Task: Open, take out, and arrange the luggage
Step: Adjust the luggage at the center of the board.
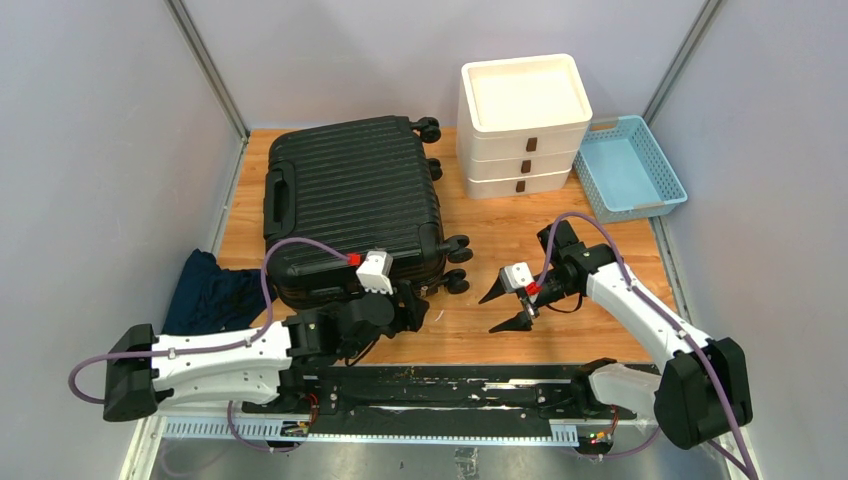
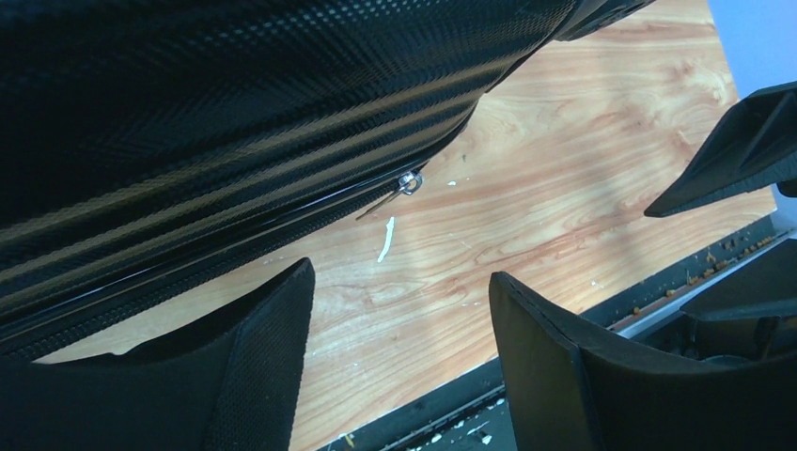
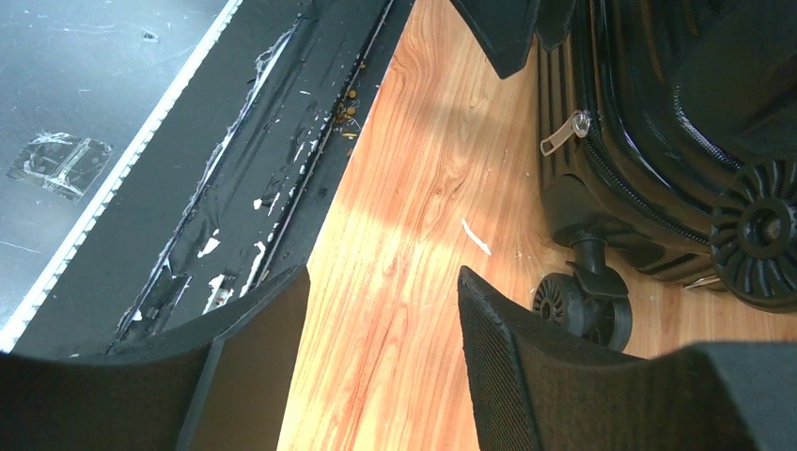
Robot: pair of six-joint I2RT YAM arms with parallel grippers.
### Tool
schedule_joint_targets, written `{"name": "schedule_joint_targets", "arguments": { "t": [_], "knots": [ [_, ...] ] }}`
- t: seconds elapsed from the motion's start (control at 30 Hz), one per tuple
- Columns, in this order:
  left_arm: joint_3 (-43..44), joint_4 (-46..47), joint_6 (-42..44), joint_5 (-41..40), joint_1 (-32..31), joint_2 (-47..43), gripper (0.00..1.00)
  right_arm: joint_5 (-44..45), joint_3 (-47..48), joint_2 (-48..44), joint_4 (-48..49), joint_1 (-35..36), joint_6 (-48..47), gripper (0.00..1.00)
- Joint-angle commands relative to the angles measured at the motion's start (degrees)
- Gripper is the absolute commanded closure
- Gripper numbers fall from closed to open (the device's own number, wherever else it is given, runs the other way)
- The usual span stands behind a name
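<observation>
Black luggage lies flat, zipped shut. Left gripper, jaws wide and empty, faces the zipper pull, likely to unzip. Right gripper hangs wide, empty.

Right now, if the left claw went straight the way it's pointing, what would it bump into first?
Probably the suitcase. The left claw, open and empty, points at its near side by the zipper pull, with only bare table between. Depth is hard to judge.
</observation>
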Motion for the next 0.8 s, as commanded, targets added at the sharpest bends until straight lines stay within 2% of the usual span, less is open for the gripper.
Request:
{"name": "schedule_joint_targets", "arguments": {
  "t": [0.0,0.27,0.47,0.77],
  "knots": [
    [0.2,6.2,0.1,-3.8,-0.7,2.7,0.31,0.4,-0.6,0.4,-0.5,-0.7,-0.5,0.37],
    [-7.1,21.2,6.4,-6.8,-0.7,2.9,0.30,0.4,-0.5,0.3,-0.6,-0.7,-0.4,0.37],
    [-8.2,22.6,3.9,-8.9,-0.7,6.1,0.31,0.4,-0.6,0.2,-0.6,-0.8,-0.4,0.37],
    [-9.2,30.1,2.5,-9.8,-0.7,12.5,0.37,0.4,-0.5,0.1,-0.6,-0.7,-0.4,0.37]
  ]
}}
